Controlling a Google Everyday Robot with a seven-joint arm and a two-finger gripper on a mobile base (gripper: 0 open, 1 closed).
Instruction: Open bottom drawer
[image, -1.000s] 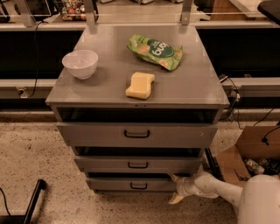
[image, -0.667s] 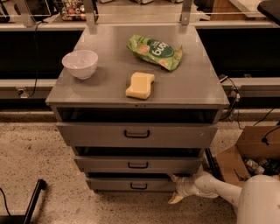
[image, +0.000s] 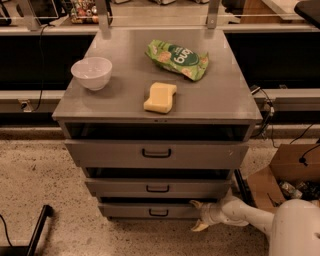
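The grey metal cabinet (image: 157, 105) has three drawers. The bottom drawer (image: 150, 211) is the lowest, with a short flat front and a small black loop handle (image: 158, 213). It stands out a little, like the two above it. My gripper (image: 196, 215) is at the right end of the bottom drawer's front, low near the floor. Its pale fingers (image: 195, 204) are spread apart, one at the drawer's top edge and one below, holding nothing. My white arm (image: 260, 220) comes in from the lower right.
On the cabinet top are a white bowl (image: 92, 73), a yellow sponge (image: 160, 97) and a green snack bag (image: 178, 59). A cardboard box (image: 285, 175) with cables stands on the floor to the right. A black leg (image: 37, 232) is at lower left.
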